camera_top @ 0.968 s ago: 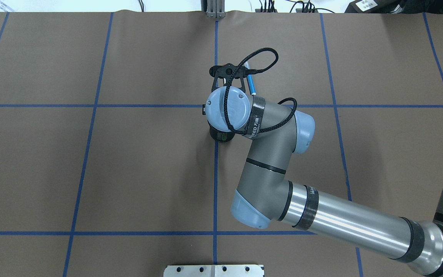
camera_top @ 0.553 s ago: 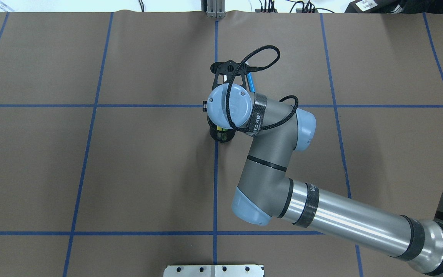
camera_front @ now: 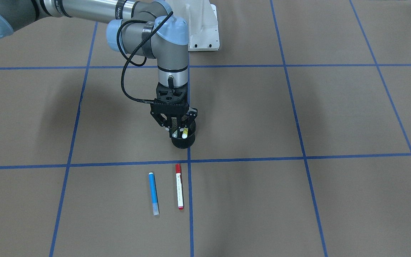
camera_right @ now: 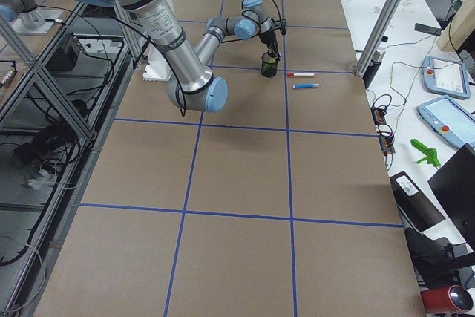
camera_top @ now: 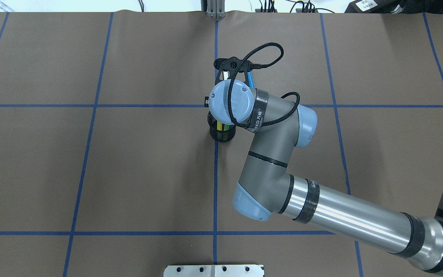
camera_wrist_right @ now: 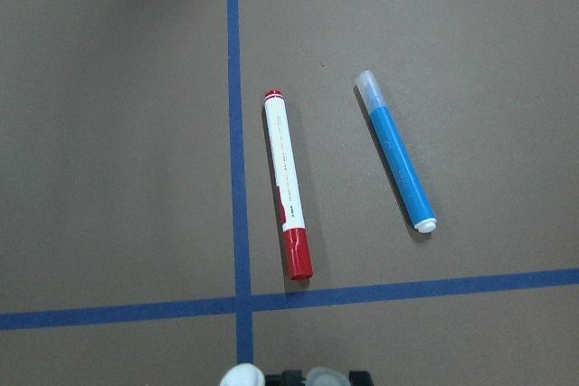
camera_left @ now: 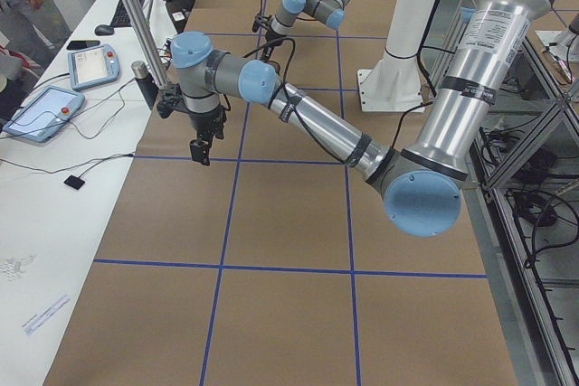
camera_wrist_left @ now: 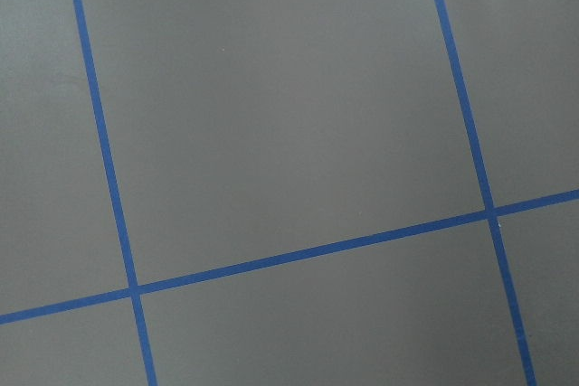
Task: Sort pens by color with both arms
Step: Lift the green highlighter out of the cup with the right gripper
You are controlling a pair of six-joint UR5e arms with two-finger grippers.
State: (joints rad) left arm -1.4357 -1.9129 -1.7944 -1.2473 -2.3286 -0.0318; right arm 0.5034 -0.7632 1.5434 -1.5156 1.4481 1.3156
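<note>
**Right wrist shifts off the cup: two pens out, two still in**

Overhead view: the right arm [camera_top: 321, 215] reaches in to the middle of the table [camera_top: 129, 173]. Its pale blue wrist cap [camera_top: 232, 100] now sits slightly farther from the robot than a second ago; the drift is small and in the same direction across both earlier looks.

Consequence: the black mesh cup [camera_top: 222, 138], almost covered by the cap before, now shows most of its mouth; the green pen [camera_top: 225, 127] and the yellow pen [camera_front: 184, 133] stand in it side by side. The cup itself has not moved; it sits on the centre tape line [camera_front: 190, 214].

Right hand [camera_front: 179, 131]: points down, fingertips at the cup's mouth among the two pen tips. The front view does not show whether it is clenched on a pen or released; overhead, the wrist hides it.

Beyond the cup, across the cross tape line [camera_front: 120, 165]: the red-capped pen [camera_front: 179, 191] and the blue pen [camera_front: 153, 192] lie flat on the table, roughly parallel and apart from each other. Both are on the robot's right of the centre line, the red one just beside it. The sliver of blue visible overhead is where it was before.

Farthest out: the left hand [camera_left: 201, 145] hangs over bare table, well apart from cup and pens. Its wrist view shows only tape and table, and I cannot tell its state.

Reading: the sort is about half done. The small shift looks like lining up on one of the remaining pens rather than leaving; neither pen appears lifted yet.
</note>
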